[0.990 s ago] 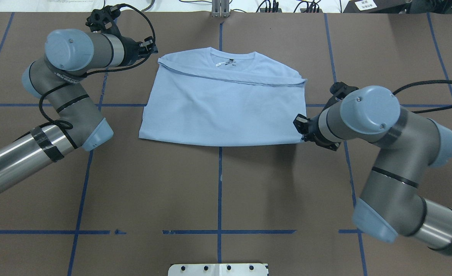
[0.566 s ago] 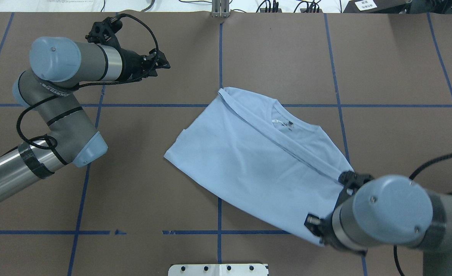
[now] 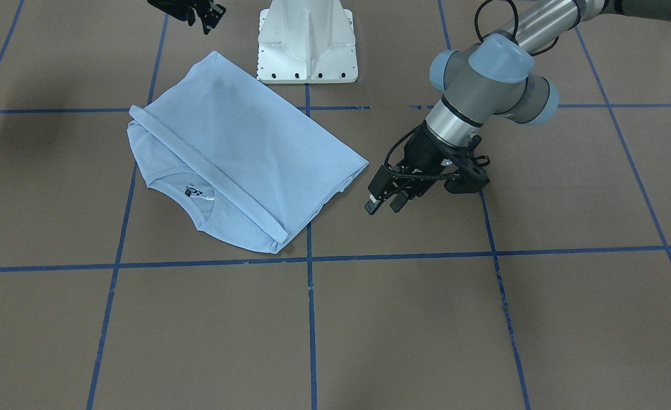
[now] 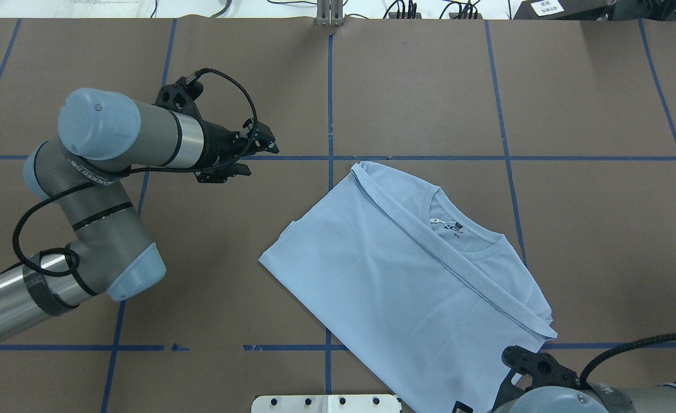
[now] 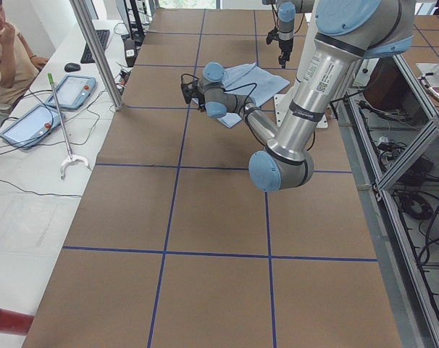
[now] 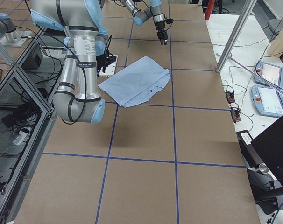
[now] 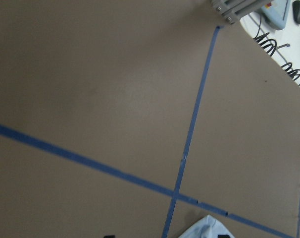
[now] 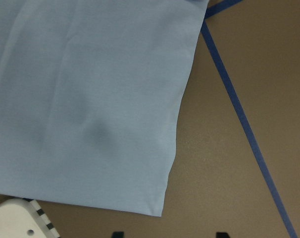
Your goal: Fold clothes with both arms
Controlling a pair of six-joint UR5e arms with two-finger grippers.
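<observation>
Clearly, the job is sitting partway done. The T-shirt (image 4: 407,275) is lying flat on the brown table (image 4: 418,86), in the lower centre-right of the overhead view, and it is slanting across the blue tape lines (image 4: 329,103) rather than squaring up with them. One fold appears to be finished: the hem edge is running as a straight band just below the round neck, so the lower half is covering the body. The white neck tag (image 4: 438,221) is showing inside the collar. No loose sleeve is sticking out, though how the sleeves are tucked cannot be made out.

Neither arm is holding cloth. The left gripper (image 4: 260,158) is hovering over bare table at the middle left of the overhead view, well apart from the shirt, with its fingers spread and nothing between them. The right gripper (image 3: 199,17) is sitting at the top left edge of the front-facing view, just beyond the shirt's corner nearest the white pedestal base (image 3: 307,45). In the right wrist view its two fingertips are peeking in at the bottom edge, parted, with the shirt's corner lying free above them.

Judging from this, what is remaining is at least one more fold to make the packet narrower. Both grippers are needing fresh grips on the cloth first, and the skewed lie is probably asking for care in choosing matching corners.
</observation>
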